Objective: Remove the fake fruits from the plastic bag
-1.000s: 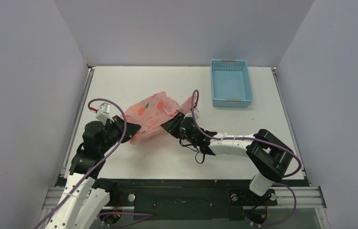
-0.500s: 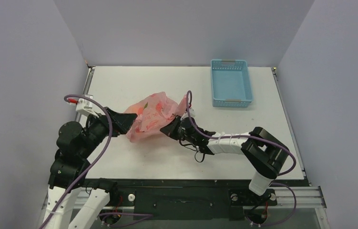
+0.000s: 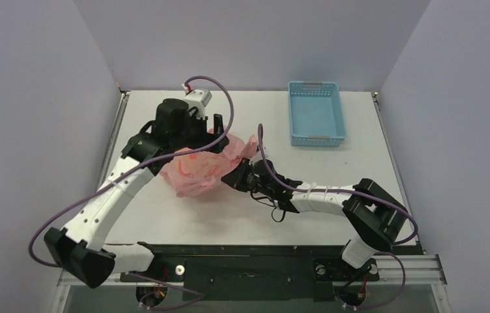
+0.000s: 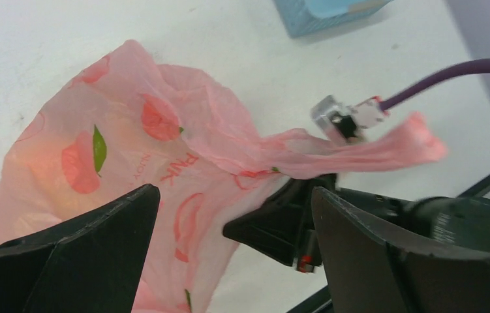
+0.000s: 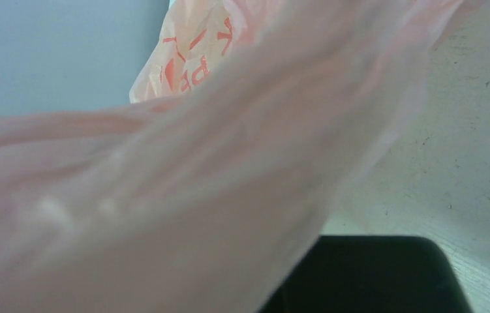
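The pink plastic bag (image 3: pixel 193 173) lies crumpled on the white tabletop (image 3: pixel 372 163). One loop handle (image 4: pixel 418 140) is drawn out sideways from its mouth. The film is translucent and printed with red fruit marks. It bulges, but what is inside cannot be made out through it.

The left arm (image 3: pixel 115 192) reaches in a long arc from its base and bends at the elbow off the table's near-left corner. Its wrist is turned so that the left claw (image 3: pixel 216 134) hangs over the bag's far edge. In the left wrist view the two dark fingers (image 4: pixel 92 241) stand wide apart, holding nothing, with the bag's body beneath the gap.

The right arm (image 3: pixel 323 195) lies stretched low along the tabletop toward the bag's right side. The right claw (image 3: pixel 239 175) is pressed against that edge, just under the stretched handle. It looks closed on a fold of film, which is pulled across the whole right wrist view.

A light-blue slotted basket (image 3: pixel 317 114) sits well apart from the bag, beyond its far-right side.
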Controlling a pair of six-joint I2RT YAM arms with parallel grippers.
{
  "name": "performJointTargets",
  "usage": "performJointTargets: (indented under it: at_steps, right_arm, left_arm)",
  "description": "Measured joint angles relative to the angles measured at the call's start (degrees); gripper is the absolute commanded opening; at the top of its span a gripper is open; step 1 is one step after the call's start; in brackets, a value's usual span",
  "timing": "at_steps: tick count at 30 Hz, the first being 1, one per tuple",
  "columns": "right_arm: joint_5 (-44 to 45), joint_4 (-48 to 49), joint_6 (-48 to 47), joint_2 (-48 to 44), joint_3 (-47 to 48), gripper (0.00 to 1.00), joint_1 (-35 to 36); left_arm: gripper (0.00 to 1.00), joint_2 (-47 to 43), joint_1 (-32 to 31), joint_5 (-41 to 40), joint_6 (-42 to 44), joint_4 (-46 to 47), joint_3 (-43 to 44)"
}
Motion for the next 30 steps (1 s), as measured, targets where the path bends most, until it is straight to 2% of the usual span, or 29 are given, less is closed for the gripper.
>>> performJointTargets:
  at_steps: [6,14,19,23,26,29,30]
  right_arm:
    - [-0.9,0.0,-0.3,-0.3,-0.5,0.00,-1.0]
    - [-2.4,0.0,-0.3,-0.3,-1.0,0.00,-2.1]
    - [-3.1,0.0,-0.3,-0.3,-1.0,0.00,-2.6]
    - [-3.3,0.1,-0.2,-0.3,-1.1,0.00,-2.7]
    - [-3.7,0.5,-0.1,-0.3,-1.1,0.00,-2.7]
    - [-4.2,0.7,-0.1,-0.3,-1.1,0.00,-2.7]
    - [-4.4,0.8,-0.1,-0.3,-1.1,0.00,-2.7]
  left_arm:
    - [0.85,12.2,-0.3,-1.2,7.4,-3.7,0.9]
    - [0.82,12.6,-1.8,-3.0,10.4,-3.2,-9.6]
    - [0.82,12.6,-4.0,-7.3,10.8,-2.6,-12.8]
    - [0.69,12.6,-6.4,-13.2,10.5,-1.1,-13.9]
    - [0.48,12.9,-7.3,-18.4,9.5,0.0,-14.0]
    - [0.41,13.8,-7.3,-23.0,8.7,1.6,-13.9]
    - [0.35,14.3,-7.2,-24.2,8.6,2.0,-13.8]
